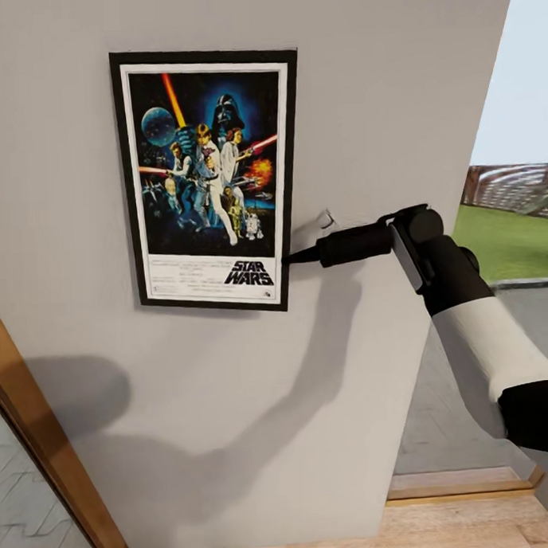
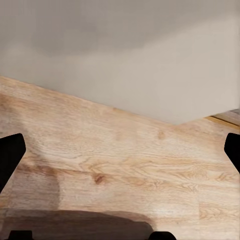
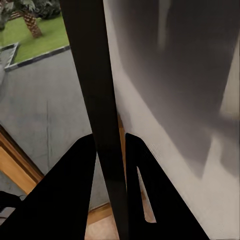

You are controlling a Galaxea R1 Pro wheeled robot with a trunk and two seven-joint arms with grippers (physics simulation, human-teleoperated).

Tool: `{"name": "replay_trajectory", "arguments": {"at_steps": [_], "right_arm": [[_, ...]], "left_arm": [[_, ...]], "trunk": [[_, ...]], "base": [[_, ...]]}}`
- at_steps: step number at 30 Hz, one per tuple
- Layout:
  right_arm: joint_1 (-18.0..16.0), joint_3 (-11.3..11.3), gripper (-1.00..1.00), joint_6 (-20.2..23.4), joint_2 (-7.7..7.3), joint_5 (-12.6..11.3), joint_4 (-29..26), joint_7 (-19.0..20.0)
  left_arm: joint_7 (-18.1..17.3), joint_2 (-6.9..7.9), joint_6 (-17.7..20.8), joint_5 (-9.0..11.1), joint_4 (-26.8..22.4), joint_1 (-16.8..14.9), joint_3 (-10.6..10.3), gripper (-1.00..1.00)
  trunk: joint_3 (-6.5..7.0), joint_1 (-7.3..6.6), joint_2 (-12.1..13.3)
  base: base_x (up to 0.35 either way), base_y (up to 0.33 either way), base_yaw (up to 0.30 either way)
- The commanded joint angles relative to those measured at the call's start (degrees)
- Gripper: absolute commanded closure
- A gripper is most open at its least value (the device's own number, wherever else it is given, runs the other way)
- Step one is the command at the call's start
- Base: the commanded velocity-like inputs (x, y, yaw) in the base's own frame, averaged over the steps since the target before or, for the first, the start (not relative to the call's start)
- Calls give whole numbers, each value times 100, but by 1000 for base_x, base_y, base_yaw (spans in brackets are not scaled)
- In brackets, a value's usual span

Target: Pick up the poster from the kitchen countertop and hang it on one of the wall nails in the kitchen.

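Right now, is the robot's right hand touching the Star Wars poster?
Touching. In the right wrist view, the two fingers of the right gripper sit on both sides of the poster, clamping its black frame edge.

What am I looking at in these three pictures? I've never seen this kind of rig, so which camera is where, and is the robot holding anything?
These are simulator renders of a wheeled robot with two arms, each ending in a two-fingered gripper.

The big picture is from the camera on its head. It faces a pale grey wall, where a framed Star Wars poster sits flat and upright. The right arm reaches in from the side, and the right gripper is at the poster's lower right edge.

The right wrist camera looks along that gripper's fingers: they are closed on the poster's thin black frame, seen edge-on beside the wall.

The left wrist camera looks down at a wooden floor and the foot of the wall. The left gripper's dark fingertips sit far apart, open and empty.
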Motion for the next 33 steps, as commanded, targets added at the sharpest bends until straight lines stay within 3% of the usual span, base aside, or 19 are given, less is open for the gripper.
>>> {"name": "replay_trajectory", "arguments": {"at_steps": [1, 14, 33], "right_arm": [[15, 24, 100, -38, -10, 225, 6, -15], [295, 24, 100, -40, -11, 232, -302, -21], [374, 24, 100, -39, -11, 234, -560, -24]], "left_arm": [[-8, 1, -37, 32, 5, -1, -47, -100], [-8, 1, -37, 32, 5, -1, -47, -100], [-8, 1, -37, 32, 5, -2, -48, -100]], "trunk": [[-3, 3, 0], [-3, 3, 0], [-3, 3, 0]], "base": [[0, 0, 0], [0, 0, 0], [0, 0, 0]]}}
